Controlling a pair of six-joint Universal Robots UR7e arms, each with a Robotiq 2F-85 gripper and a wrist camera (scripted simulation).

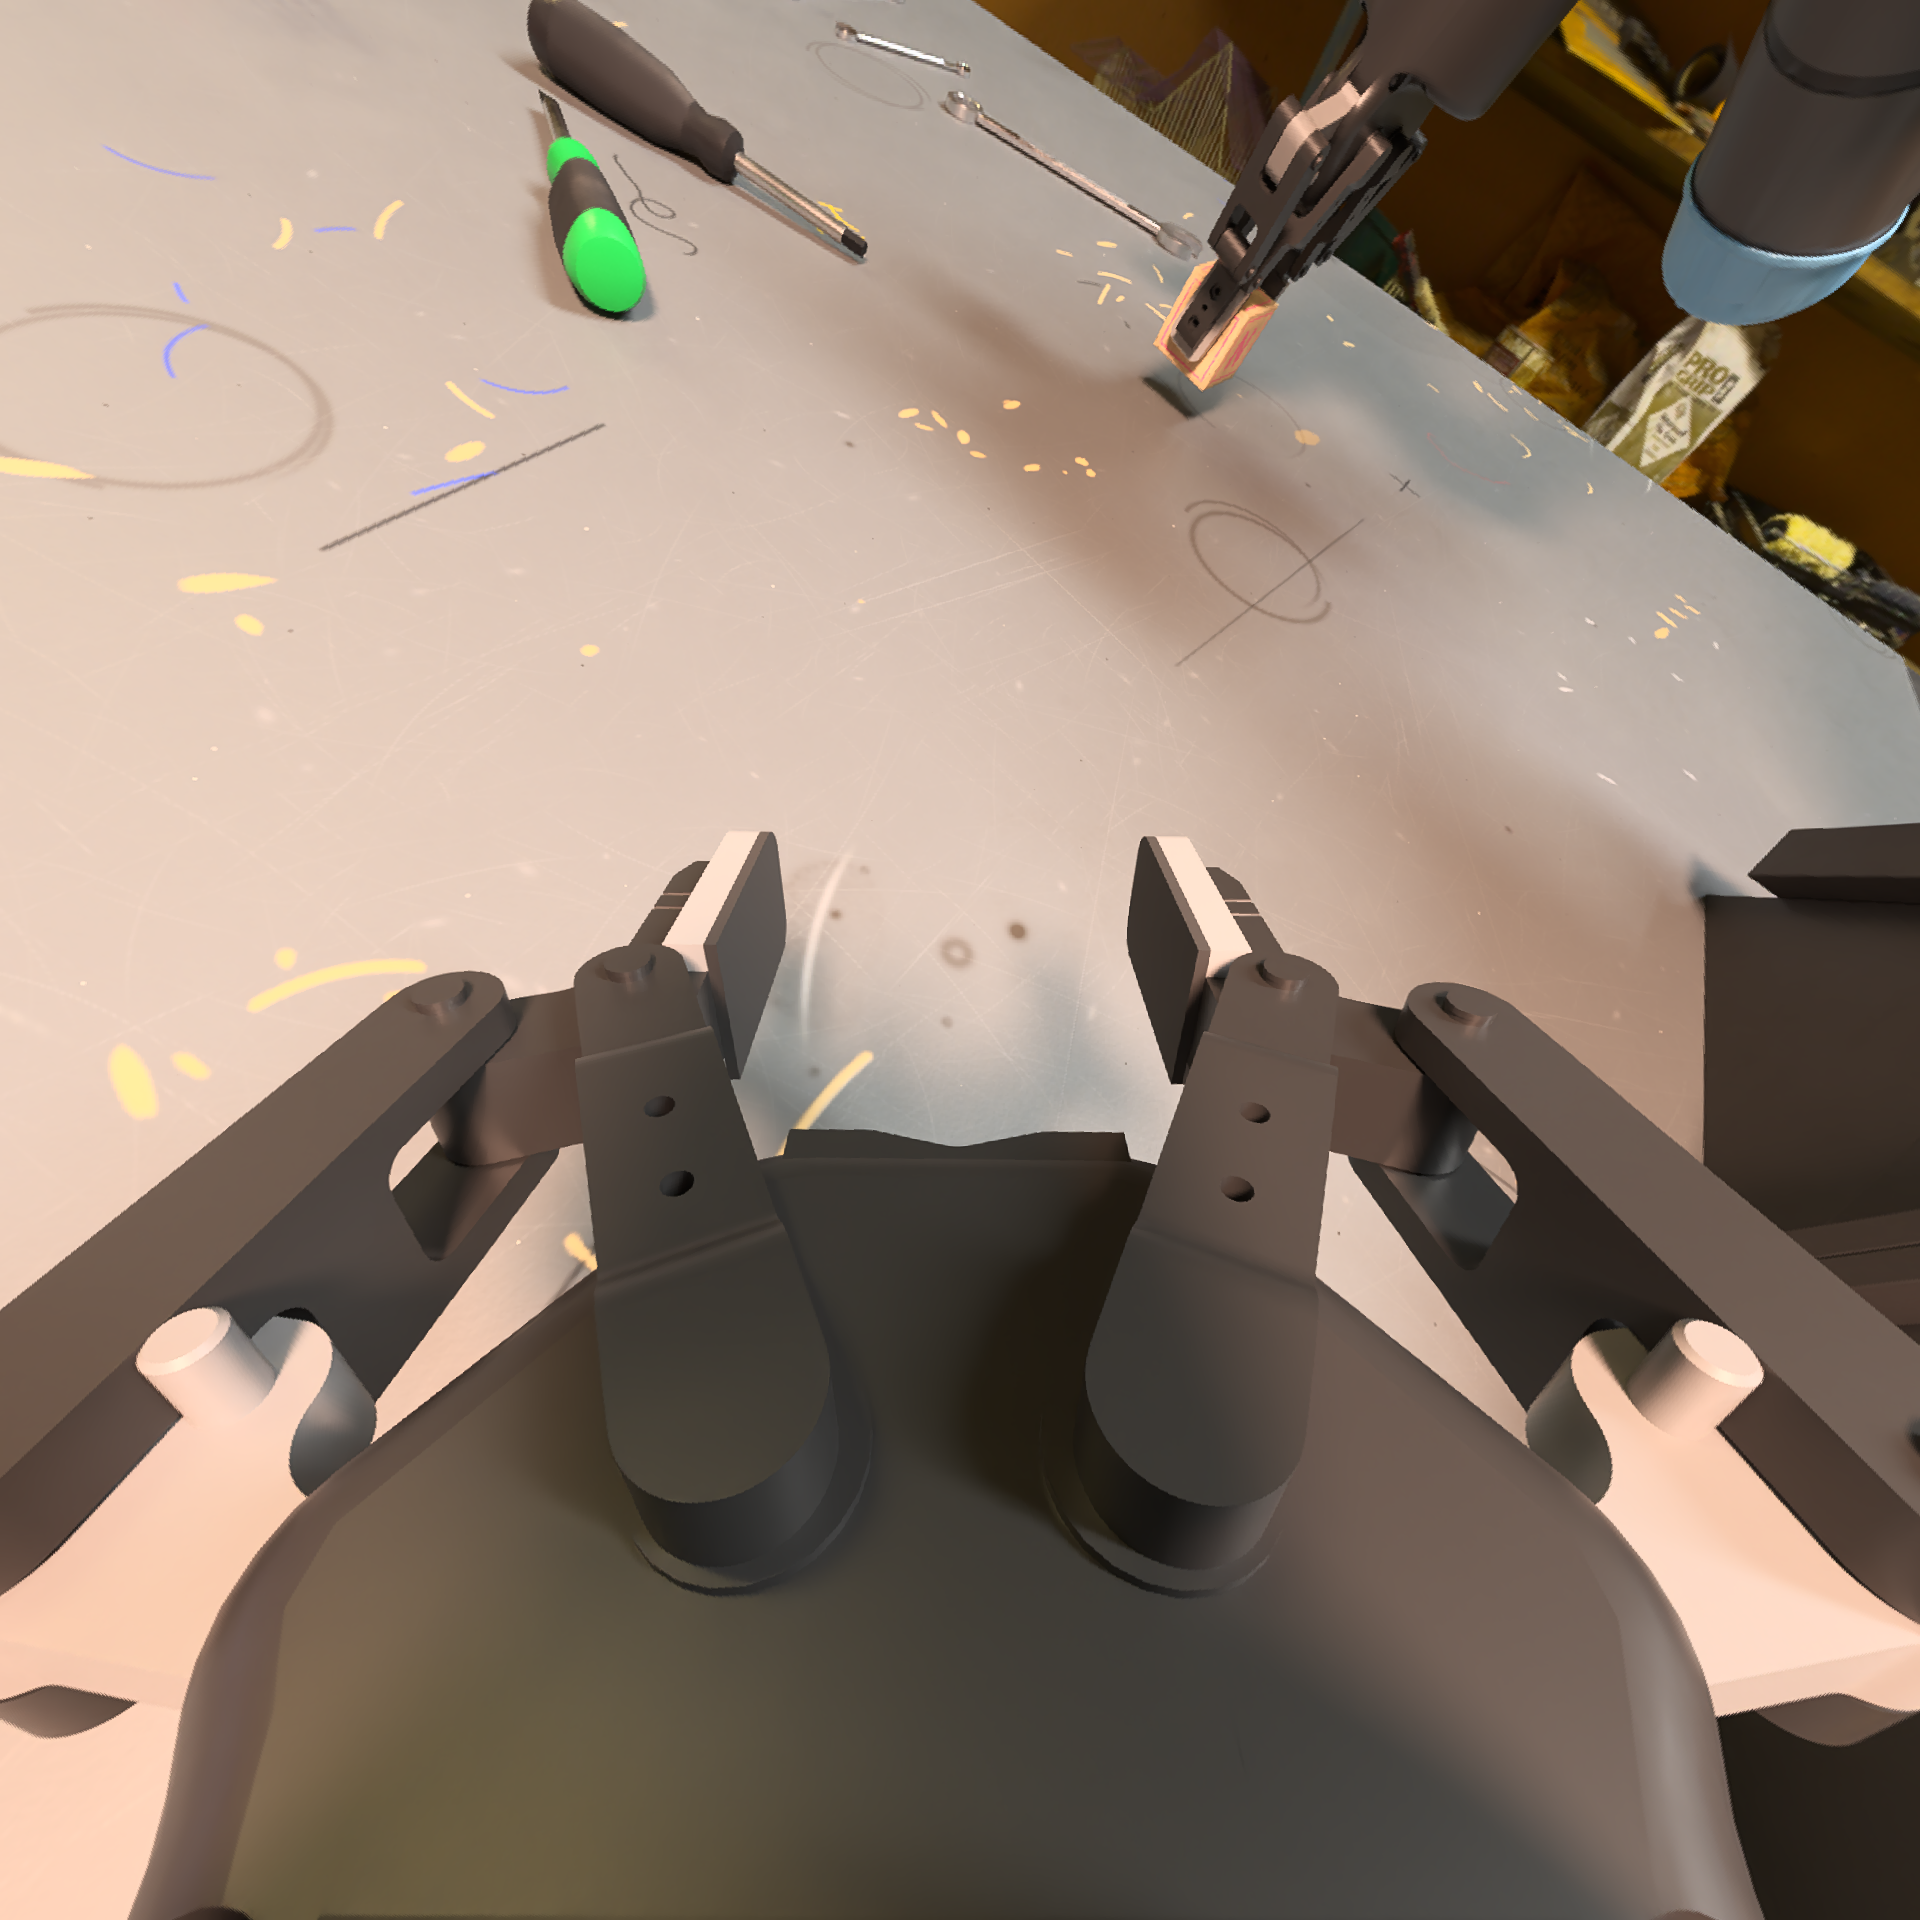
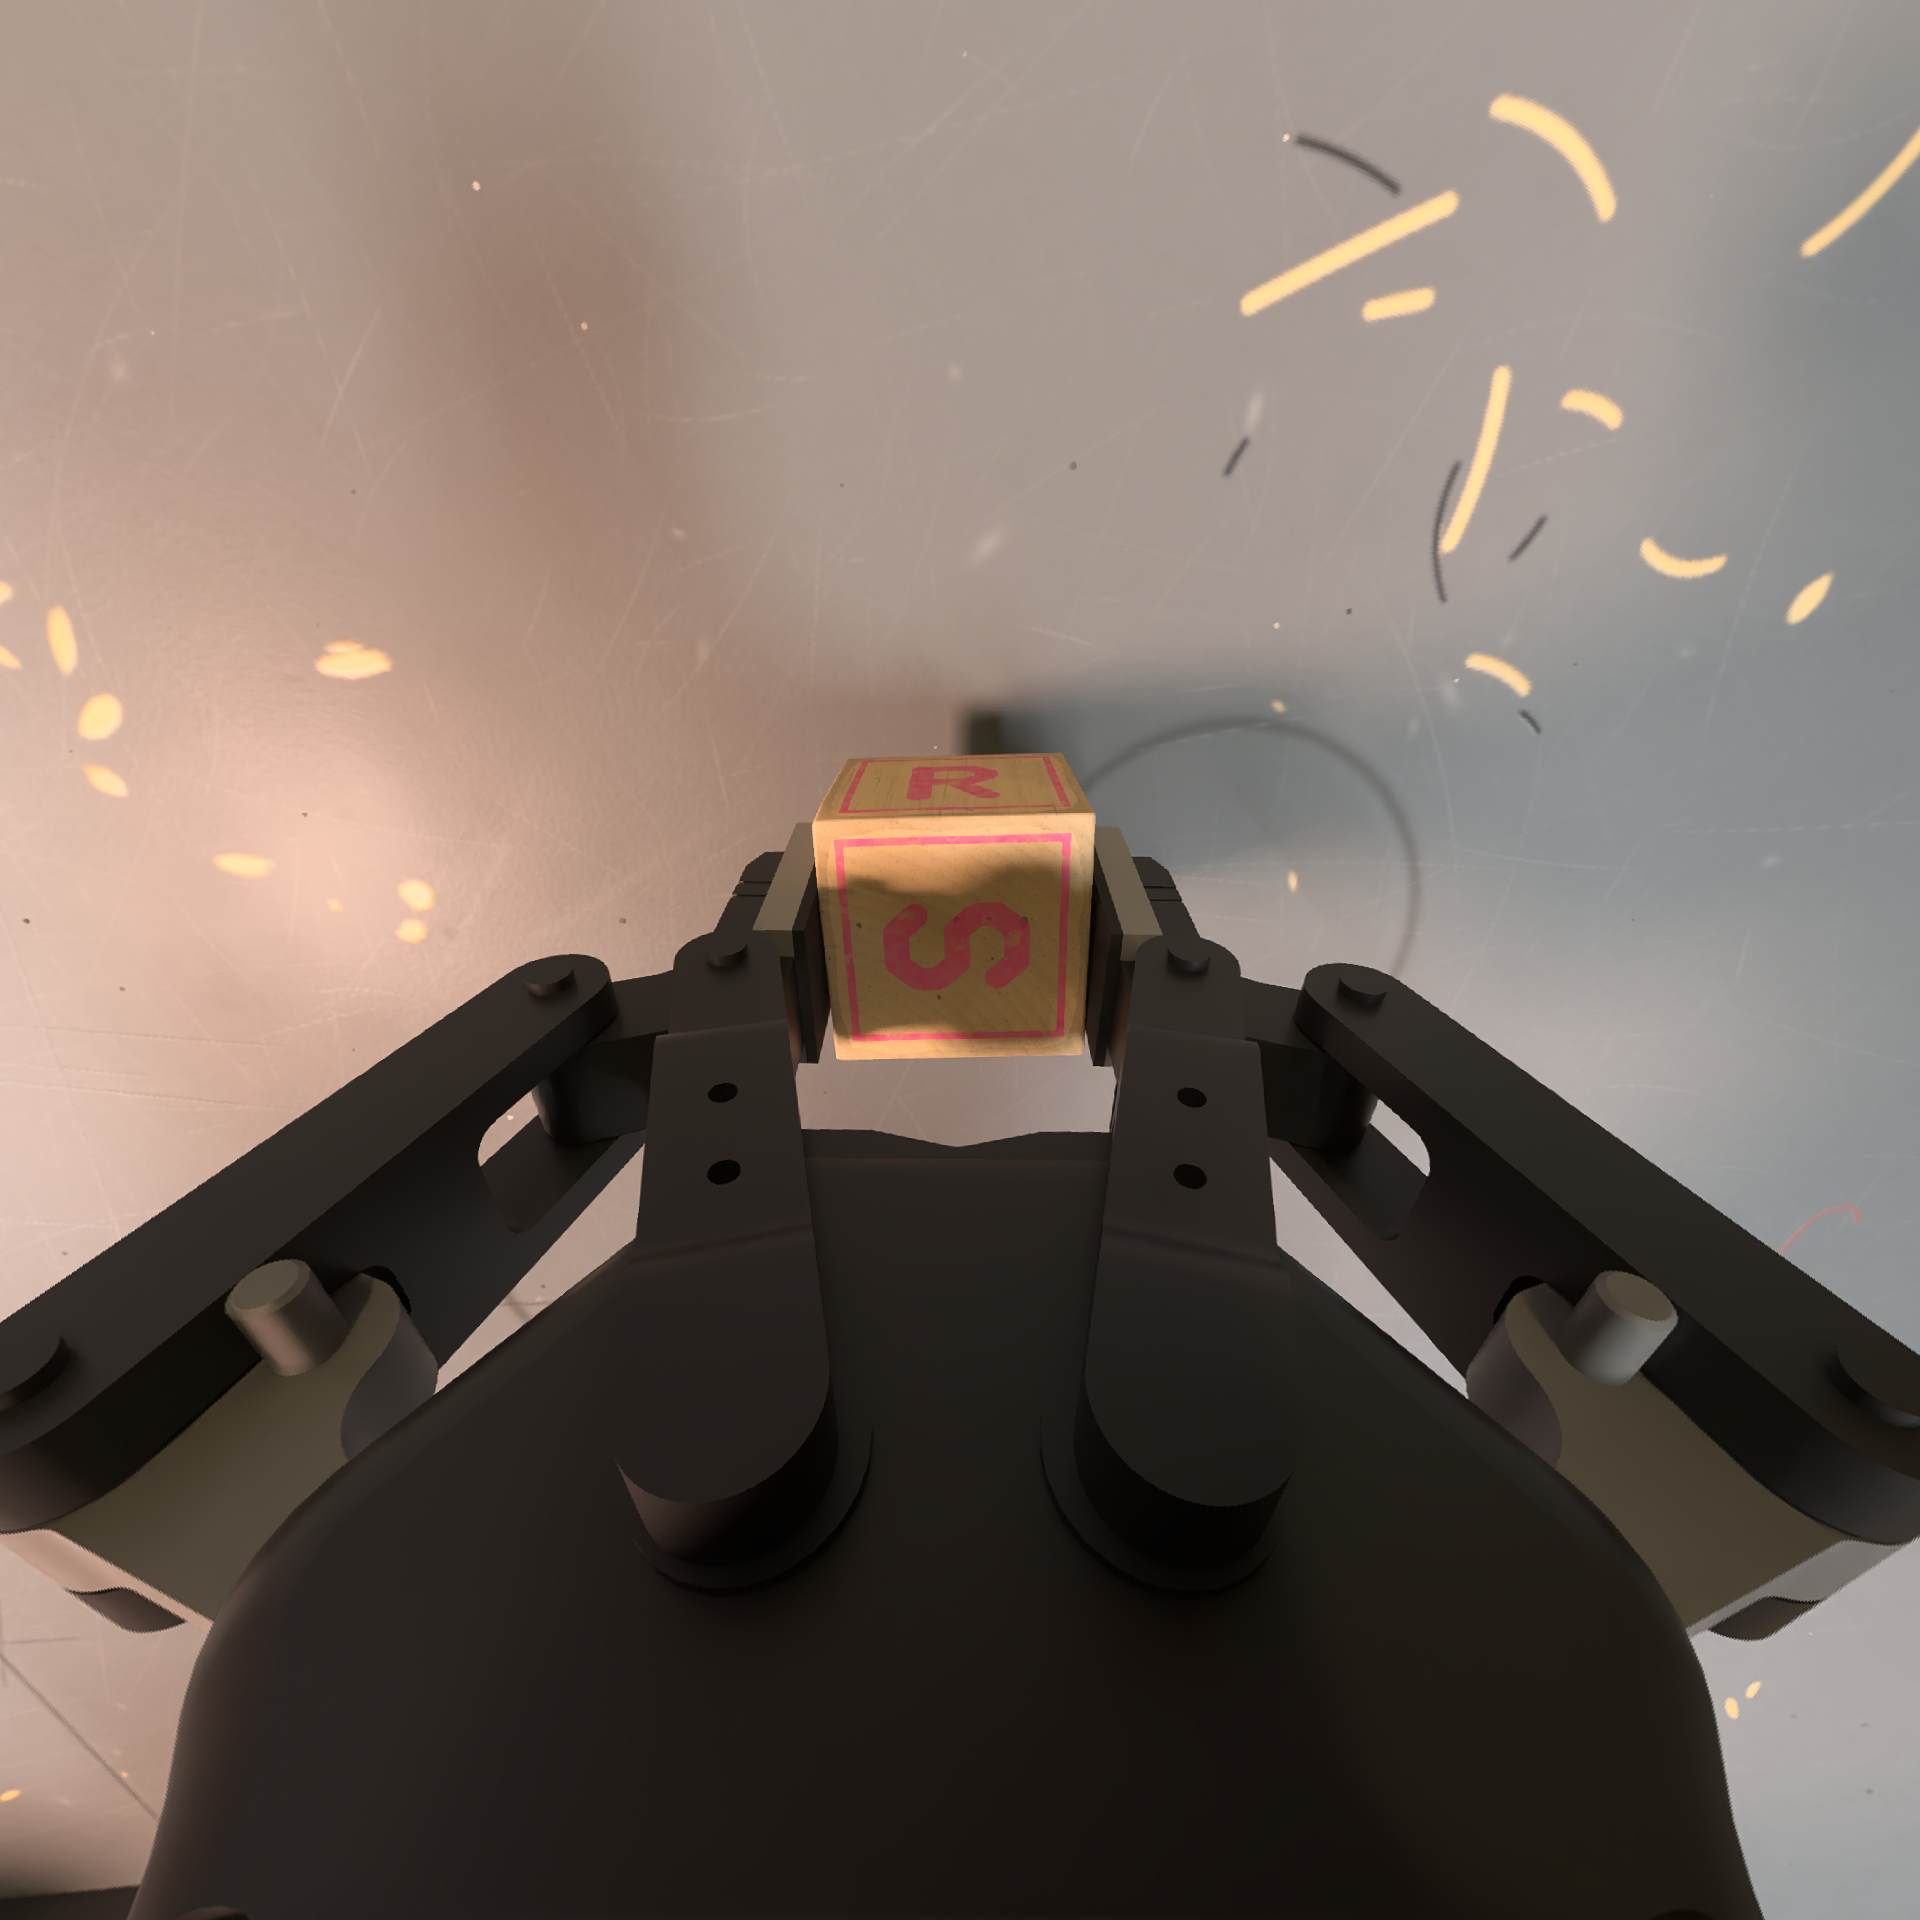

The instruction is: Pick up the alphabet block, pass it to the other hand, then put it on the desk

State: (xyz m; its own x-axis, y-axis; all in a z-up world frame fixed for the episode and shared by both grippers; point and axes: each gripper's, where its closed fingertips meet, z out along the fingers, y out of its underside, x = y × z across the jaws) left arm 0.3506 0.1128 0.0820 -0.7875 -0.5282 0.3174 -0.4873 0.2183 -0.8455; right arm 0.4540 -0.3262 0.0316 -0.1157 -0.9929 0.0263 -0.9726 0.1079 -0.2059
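Wooden alphabet block (image 2: 954,940) – pink-lettered; right hand (image 2: 954,935) grips it.

Left wrist view: two screwdrivers (image 1: 634,125) lie on the desk (image 1: 727,644) at upper left, two wrenches (image 1: 1060,166) at upper centre. The block (image 1: 1226,348), upper right, hangs just above the desk between the right gripper's (image 1: 1218,312) fingers.
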